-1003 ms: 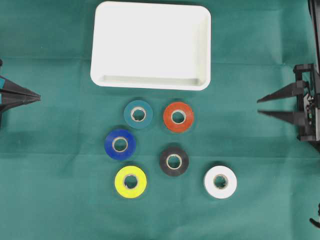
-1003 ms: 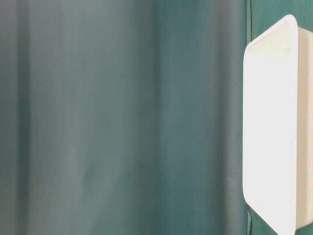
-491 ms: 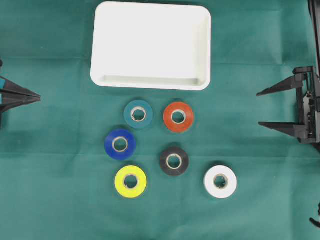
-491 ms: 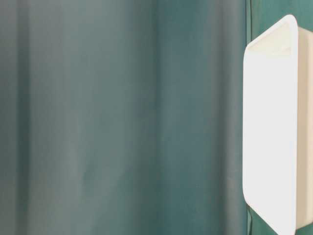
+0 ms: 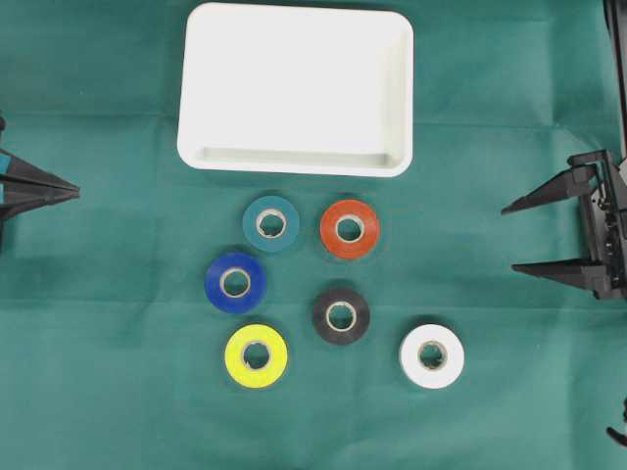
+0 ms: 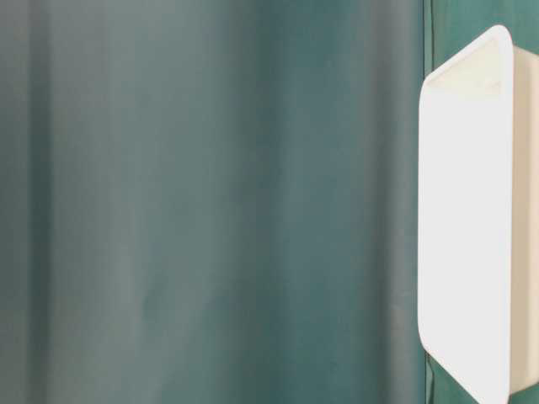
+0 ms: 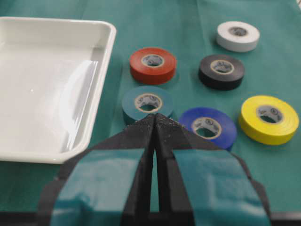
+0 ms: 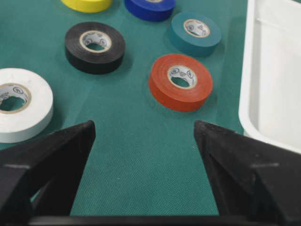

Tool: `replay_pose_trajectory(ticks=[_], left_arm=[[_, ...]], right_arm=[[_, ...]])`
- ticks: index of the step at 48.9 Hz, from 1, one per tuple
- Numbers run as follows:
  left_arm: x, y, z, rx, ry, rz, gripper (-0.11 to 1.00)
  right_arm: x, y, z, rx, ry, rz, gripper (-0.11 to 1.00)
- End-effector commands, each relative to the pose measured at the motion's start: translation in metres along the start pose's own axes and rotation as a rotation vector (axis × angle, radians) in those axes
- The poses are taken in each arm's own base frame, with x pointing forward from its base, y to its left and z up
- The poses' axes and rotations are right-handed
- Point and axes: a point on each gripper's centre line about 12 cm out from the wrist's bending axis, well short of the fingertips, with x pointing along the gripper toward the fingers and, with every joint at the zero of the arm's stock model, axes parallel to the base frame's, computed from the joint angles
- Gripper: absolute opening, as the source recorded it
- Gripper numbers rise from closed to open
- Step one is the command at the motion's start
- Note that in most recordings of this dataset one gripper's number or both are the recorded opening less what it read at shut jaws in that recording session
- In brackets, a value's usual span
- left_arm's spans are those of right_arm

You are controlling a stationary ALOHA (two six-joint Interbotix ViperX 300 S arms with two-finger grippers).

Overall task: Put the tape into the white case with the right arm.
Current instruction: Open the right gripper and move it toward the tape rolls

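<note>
Green-covered desk point(image 5: 118, 392), task barely begun: six tape rolls lay below the empty white case point(image 5: 294, 88).
Right gripper point(image 5: 509, 237), jaws apart, held nothing; left gripper point(image 5: 76, 188), jaws together, idle.

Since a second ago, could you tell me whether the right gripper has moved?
Yes. In the overhead view the right gripper has opened and swung slightly downward in the picture, toward the white tape, judged against the unmoved white case.
</note>
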Motion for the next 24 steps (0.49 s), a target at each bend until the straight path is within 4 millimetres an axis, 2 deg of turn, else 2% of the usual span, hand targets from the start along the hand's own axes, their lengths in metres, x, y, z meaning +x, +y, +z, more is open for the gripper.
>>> replay_pose_trajectory(ticks=[1,5,13,24], left_arm=[[0.001,0.0,0.008,-0.003,-0.018,0.001,0.0],[0.001,0.0,0.008,-0.003,-0.02,0.001,0.0],[0.001,0.0,0.008,-0.002,-0.018,0.001,0.0],[0.001,0.0,0.005,-0.002,-0.012,0.001,0.0]], right_arm=[[0.003,0.0,0.008,0.0,-0.012,0.002,0.56],[0.006,0.0,0.01,0.0,-0.002,0.003,0.52],[0.017,-0.001,0.017,-0.001,0.017,0.01,0.52],[0.04,-0.001,0.027,0.002,0.047,0.022,0.52]])
